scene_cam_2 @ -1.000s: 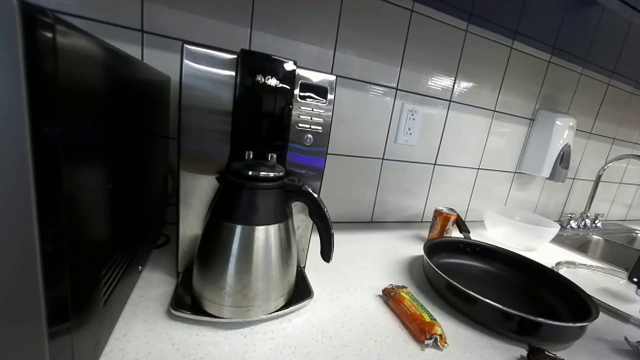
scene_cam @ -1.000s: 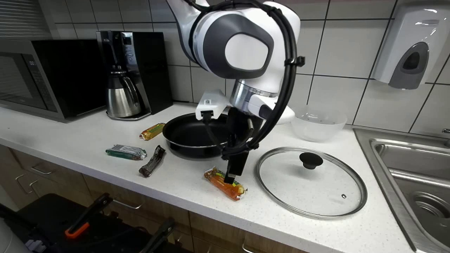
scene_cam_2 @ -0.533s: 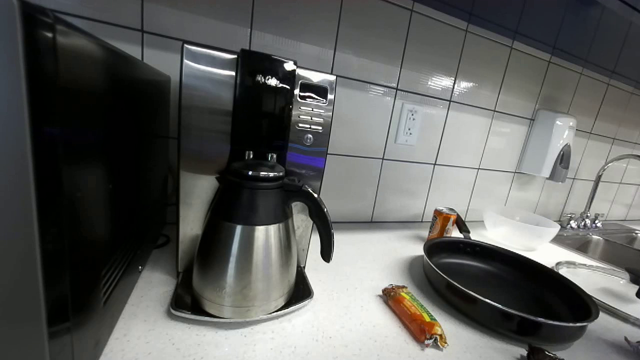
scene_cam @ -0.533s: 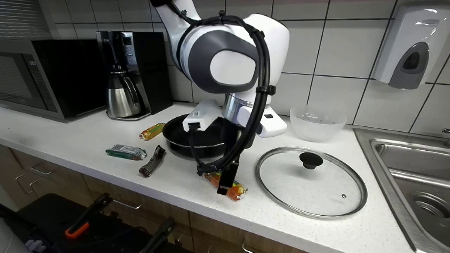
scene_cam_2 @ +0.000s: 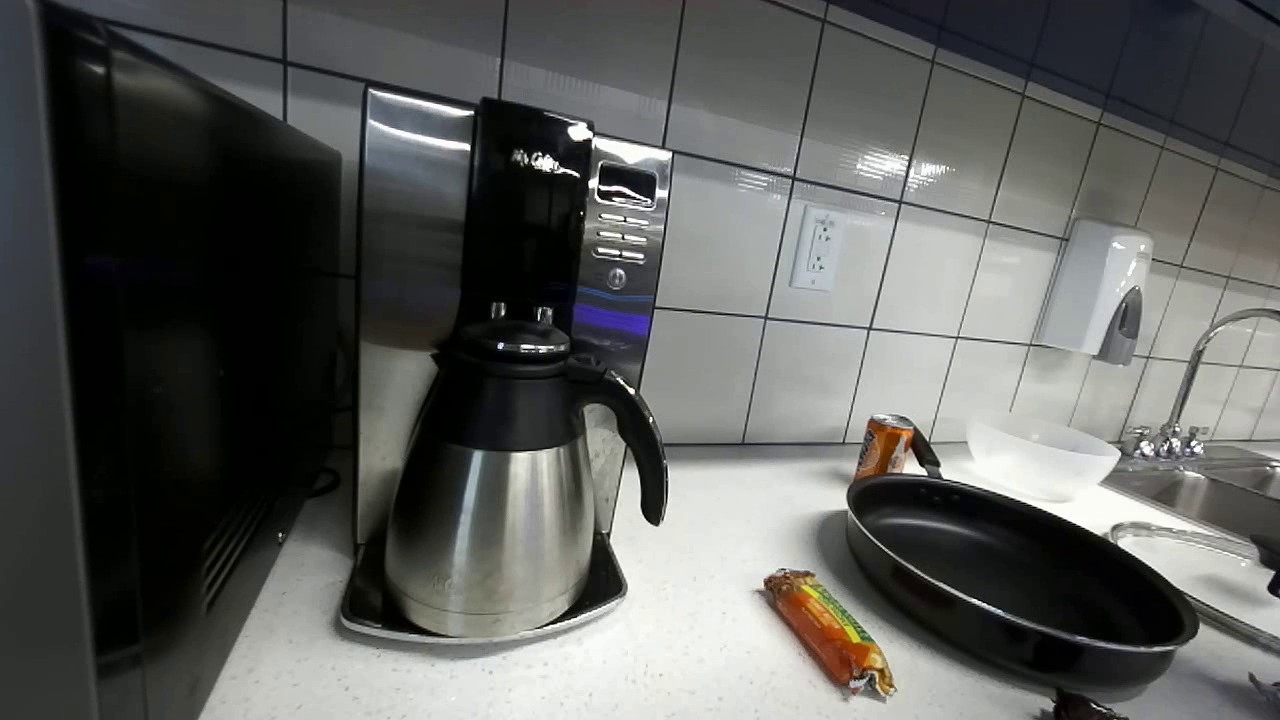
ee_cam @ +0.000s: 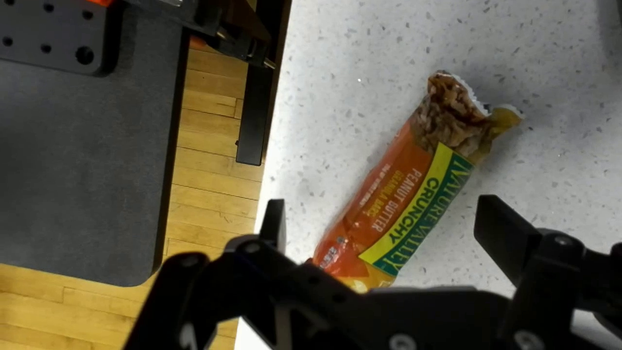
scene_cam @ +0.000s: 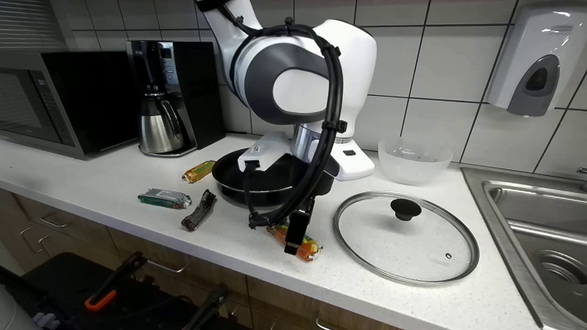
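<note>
- Gripper [ee_cam: 383, 224] is pointing down over the pale, speckled counter [ee_cam: 340, 73], its matte-black, blocky fingers [ee_cam: 506, 238] standing wide apart; I cannot tell whether they are touching the counter;
- granola bar [ee_cam: 393, 194] is lying flat on the counter by the near edge, showing between the fingers in the wrist view with pale surface on either side; glossy and orange, banded in yellow and green, it is puckering at its crimped ends;
- frying pan [scene_cam_2: 1000, 620], black, round and smooth inside, is standing to the far left of the granola bar;
- lid [scene_cam: 406, 247], a clear glass disc ringed in metal with a dark knob [scene_cam: 406, 208], is lying to the right of the granola bar;
- bowl [scene_cam: 415, 160], frosted and translucent, is sitting on the far side, beyond the lid;
- green packet [scene_cam: 165, 198], brown packet [scene_cam: 198, 211] and orange packet [scene_cam_2: 830, 632] are lying crinkled to the left of the frying pan;
- sink [scene_cam: 510, 247] of stainless steel is gleaming to the right.
</note>
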You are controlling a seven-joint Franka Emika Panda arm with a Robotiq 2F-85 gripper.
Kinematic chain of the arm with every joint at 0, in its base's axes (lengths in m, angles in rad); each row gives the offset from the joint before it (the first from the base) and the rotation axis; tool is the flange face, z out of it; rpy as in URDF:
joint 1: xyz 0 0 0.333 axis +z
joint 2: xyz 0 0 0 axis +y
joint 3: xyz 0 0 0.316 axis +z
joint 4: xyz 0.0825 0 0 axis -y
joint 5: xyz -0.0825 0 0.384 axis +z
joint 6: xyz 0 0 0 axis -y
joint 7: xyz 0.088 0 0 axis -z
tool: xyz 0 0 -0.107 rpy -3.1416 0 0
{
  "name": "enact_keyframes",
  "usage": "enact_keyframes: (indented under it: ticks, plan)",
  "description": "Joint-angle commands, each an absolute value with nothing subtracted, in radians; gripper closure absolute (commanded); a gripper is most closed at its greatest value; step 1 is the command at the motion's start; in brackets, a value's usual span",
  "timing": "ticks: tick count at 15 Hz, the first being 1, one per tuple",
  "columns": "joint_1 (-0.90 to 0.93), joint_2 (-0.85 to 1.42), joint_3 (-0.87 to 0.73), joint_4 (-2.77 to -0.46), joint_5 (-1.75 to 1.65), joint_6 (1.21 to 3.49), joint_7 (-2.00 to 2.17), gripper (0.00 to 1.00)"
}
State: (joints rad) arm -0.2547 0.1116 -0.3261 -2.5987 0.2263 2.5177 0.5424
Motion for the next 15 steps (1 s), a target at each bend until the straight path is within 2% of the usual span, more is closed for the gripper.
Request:
enact_keyframes:
  ticks: [1,15]
  plan:
    - [-0.253,0.123,-0.318,-2.599,0.251,2.540,0.571,0.00]
    - [-0.245,0.166,-0.311,-2.588,0.310,2.574,0.568,0.00]
